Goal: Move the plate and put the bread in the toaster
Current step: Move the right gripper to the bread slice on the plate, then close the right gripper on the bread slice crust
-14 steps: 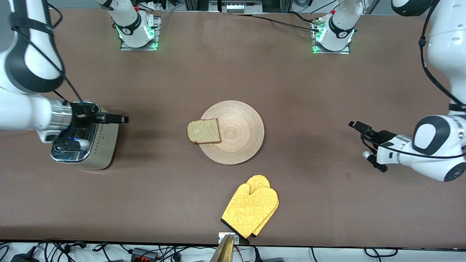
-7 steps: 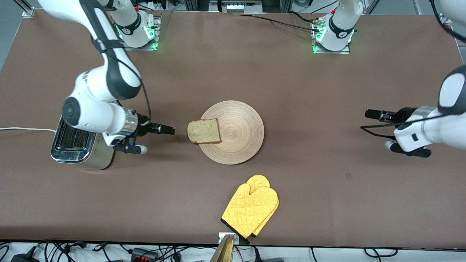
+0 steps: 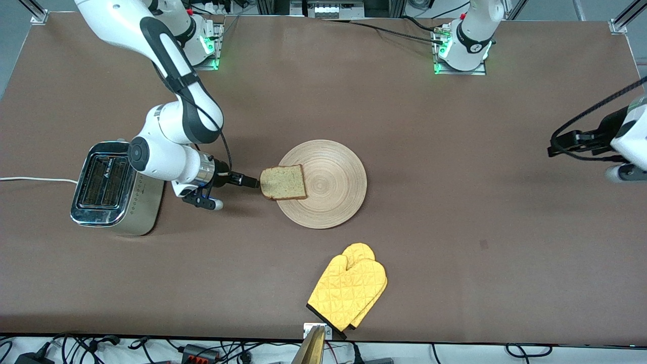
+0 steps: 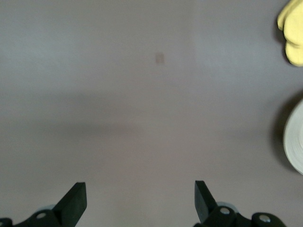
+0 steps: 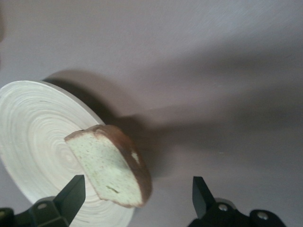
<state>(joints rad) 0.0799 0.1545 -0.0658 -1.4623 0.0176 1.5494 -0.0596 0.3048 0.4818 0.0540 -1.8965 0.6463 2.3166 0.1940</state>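
The bread [image 3: 283, 182] lies on the edge of the round wooden plate [image 3: 333, 197], overhanging toward the right arm's end of the table. My right gripper [image 3: 252, 181] is open, raised above the table and pointing mostly down, with its fingertips at the bread's overhanging edge. In the right wrist view the bread [image 5: 111, 172] reaches just between the spread fingers of the right gripper [image 5: 137, 196], with the plate [image 5: 33, 142] under it. The toaster [image 3: 116, 187] stands at the right arm's end, slots empty. My left gripper [image 3: 553, 146] hangs open at the left arm's end; the left gripper [image 4: 139, 201] has only bare table under it.
A yellow oven mitt [image 3: 349, 293] lies nearer the front camera than the plate, close to the table's edge. The toaster's white cord [image 3: 30, 179] runs off the table's end. The left wrist view catches the plate's rim [image 4: 296, 142] and the mitt [image 4: 291, 38].
My right gripper has travelled from over the toaster to the bread's edge. The left arm has drawn back toward its end of the table. Both grippers stayed open.
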